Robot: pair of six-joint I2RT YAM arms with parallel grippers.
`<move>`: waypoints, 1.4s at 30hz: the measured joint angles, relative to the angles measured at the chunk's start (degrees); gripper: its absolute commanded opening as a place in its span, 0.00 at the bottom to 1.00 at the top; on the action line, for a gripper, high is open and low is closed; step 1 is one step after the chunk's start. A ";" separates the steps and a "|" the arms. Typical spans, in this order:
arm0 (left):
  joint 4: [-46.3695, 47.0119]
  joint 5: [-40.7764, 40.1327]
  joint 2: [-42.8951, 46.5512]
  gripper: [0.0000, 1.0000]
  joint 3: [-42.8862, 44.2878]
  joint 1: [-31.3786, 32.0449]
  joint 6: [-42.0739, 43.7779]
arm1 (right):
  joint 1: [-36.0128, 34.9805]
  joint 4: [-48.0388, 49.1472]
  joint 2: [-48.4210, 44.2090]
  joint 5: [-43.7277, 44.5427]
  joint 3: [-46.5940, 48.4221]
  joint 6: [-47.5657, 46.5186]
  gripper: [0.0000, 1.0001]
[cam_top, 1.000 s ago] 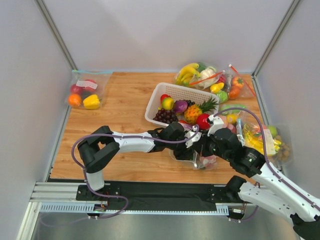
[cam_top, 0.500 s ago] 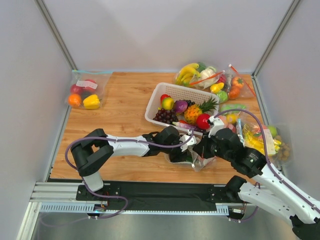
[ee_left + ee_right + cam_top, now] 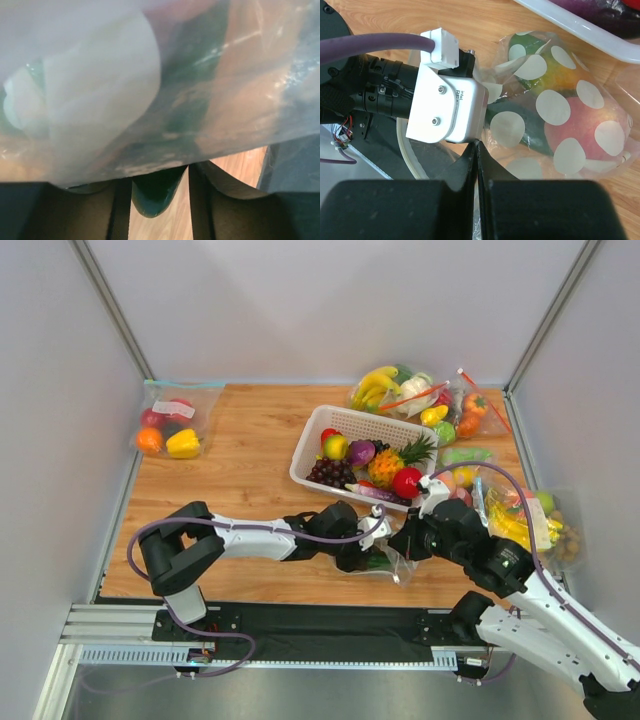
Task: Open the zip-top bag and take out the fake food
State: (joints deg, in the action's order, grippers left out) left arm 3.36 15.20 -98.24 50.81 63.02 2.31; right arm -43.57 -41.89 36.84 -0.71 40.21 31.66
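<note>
Lying on wooden desk just in front of white plastic basket: clear soft dotted zip-top bag, thin, slippery, floppy. Right fingers pinched together on bag edge. Left fingers inside bag around dark green plastic cucumber; grip unclear. Pink peach, yellow fruit light, rigid, smooth; grasp across middle.

Looks to me like robot lab test cell: plain white panels enclosing wooden bench, aluminium rail along its near edge, bagged plastic produce around white basket.
</note>
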 measured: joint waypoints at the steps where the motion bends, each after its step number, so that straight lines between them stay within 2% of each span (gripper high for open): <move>1: 0.33 -0.20 0.20 0.26 -0.33 0.11 -0.28 | 0.04 0.02 -0.09 -0.09 -0.02 0.00 0.00; 7: -1.90 -0.33 3.52 0.21 -2.67 1.92 -0.61 | 0.81 3.13 -0.20 0.90 -0.02 -0.02 0.00; 16: -8.44 -0.66 8.24 0.18 -1.42 3.17 -2.58 | 0.92 4.85 -0.13 1.33 0.24 -0.48 0.00; 34: -16.31 -11.15 13.00 0.17 4.68 3.21 -7.63 | 0.98 4.79 0.57 -2.05 0.46 -1.73 0.00; 42: -19.04 -12.31 19.52 0.17 5.92 3.17 -7.82 | 1.01 4.57 0.74 -2.34 0.46 -1.99 0.00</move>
State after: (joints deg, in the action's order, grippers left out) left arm -15.68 2.90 -78.72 56.73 66.19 -5.52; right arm -42.57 -37.32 37.58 -3.05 40.66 29.67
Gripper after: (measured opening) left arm 0.477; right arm 0.006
